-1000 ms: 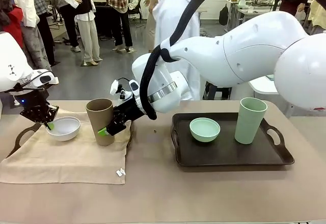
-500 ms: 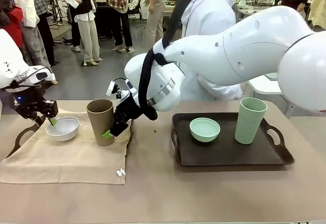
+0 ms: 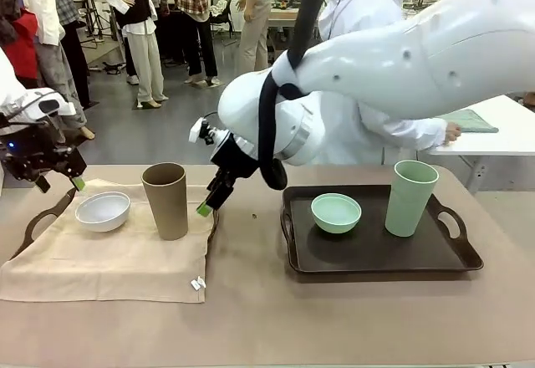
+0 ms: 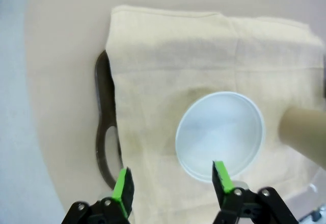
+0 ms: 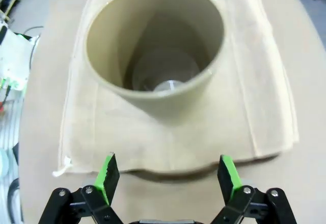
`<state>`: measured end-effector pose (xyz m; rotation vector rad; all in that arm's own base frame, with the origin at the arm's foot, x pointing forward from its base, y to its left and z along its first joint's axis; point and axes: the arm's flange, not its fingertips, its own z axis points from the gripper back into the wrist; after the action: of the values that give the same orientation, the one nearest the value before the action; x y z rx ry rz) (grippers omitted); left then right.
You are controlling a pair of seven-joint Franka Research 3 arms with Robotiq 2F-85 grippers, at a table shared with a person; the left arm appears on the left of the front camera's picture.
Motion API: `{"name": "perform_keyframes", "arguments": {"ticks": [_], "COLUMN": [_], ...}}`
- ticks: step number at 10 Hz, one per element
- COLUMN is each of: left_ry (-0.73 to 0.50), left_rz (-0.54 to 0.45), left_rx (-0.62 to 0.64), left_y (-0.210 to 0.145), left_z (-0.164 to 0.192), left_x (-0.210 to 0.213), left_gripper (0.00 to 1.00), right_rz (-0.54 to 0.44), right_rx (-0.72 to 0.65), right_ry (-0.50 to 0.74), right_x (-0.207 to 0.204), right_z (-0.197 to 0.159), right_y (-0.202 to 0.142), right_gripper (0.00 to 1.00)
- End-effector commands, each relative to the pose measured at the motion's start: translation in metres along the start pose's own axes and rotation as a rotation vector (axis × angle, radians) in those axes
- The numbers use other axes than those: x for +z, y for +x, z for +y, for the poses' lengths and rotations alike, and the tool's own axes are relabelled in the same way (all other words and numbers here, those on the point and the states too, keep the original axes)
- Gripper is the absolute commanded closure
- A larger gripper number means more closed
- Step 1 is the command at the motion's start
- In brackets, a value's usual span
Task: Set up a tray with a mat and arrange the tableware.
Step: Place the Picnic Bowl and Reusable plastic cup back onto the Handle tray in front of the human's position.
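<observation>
A beige mat (image 3: 109, 255) lies over a dark tray whose handle (image 3: 39, 220) sticks out at the left. On the mat stand a white bowl (image 3: 103, 211) and a tall brown cup (image 3: 165, 199). My left gripper (image 3: 58, 181) hangs open above and left of the bowl, holding nothing. In the left wrist view the left gripper (image 4: 173, 180) is over the bowl (image 4: 220, 135), the mat (image 4: 168, 56) and the tray handle (image 4: 104, 132). My right gripper (image 3: 213, 196) is open just right of the brown cup. In the right wrist view the right gripper (image 5: 168, 175) looks into that cup (image 5: 153, 56).
A second dark tray (image 3: 376, 255) at the right holds a mint green bowl (image 3: 336, 212) and a pale green cup (image 3: 411, 197). A person in a white coat (image 3: 376, 125) stands at the far side. The table's front strip (image 3: 267, 326) is bare.
The left gripper let go of the white bowl's rim and rose up and to the left. The right gripper drew back from the brown cup, up and to the right.
</observation>
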<state>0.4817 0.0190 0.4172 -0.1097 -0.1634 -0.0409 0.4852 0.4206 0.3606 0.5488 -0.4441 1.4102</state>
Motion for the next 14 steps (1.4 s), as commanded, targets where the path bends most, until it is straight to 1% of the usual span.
{"name": "perform_keyframes", "arguments": {"ticks": [1, 4, 5, 8, 10, 12, 13, 14], "left_ry": [-0.012, 0.007, 0.016, 0.054, 0.084, 0.086, 0.066, 0.058], "left_rz": [-0.011, -0.031, -0.029, -0.013, -0.01, -0.002, 0.041, -0.016], "left_rx": [-0.052, -0.081, -0.083, -0.07, -0.049, -0.04, -0.04, -0.063], "left_y": [-0.015, -0.019, -0.021, -0.019, -0.025, -0.034, -0.041, -0.031], "left_z": [-0.007, -0.035, -0.046, -0.078, -0.105, -0.122, -0.124, -0.116], "left_x": [0.026, 0.067, 0.075, 0.104, 0.13, 0.153, 0.16, 0.144], "left_gripper": [0.2, 0.2, 0.2, 0.2, 0.2, 0.2, 0.2, 0.2], "right_rz": [0.062, 0.174, 0.228, 0.372, 0.453, 0.502, 0.617, 0.46], "right_rx": [-0.141, -0.437, -0.516, -0.705, -0.82, -0.945, -1.026, -0.879], "right_ry": [-0.059, -0.146, -0.194, -0.318, -0.431, -0.51, -0.581, -0.473], "right_x": [0.039, 0.105, 0.121, 0.154, 0.18, 0.195, 0.197, 0.196], "right_z": [0.026, 0.054, 0.064, 0.093, 0.118, 0.127, 0.124, 0.129], "right_y": [0.0, 0.022, 0.028, 0.052, 0.069, 0.079, 0.075, 0.069], "right_gripper": [0.0, 0.0, 0.0, 0.0, 0.0, 0.0, 0.0, 0.0]}}
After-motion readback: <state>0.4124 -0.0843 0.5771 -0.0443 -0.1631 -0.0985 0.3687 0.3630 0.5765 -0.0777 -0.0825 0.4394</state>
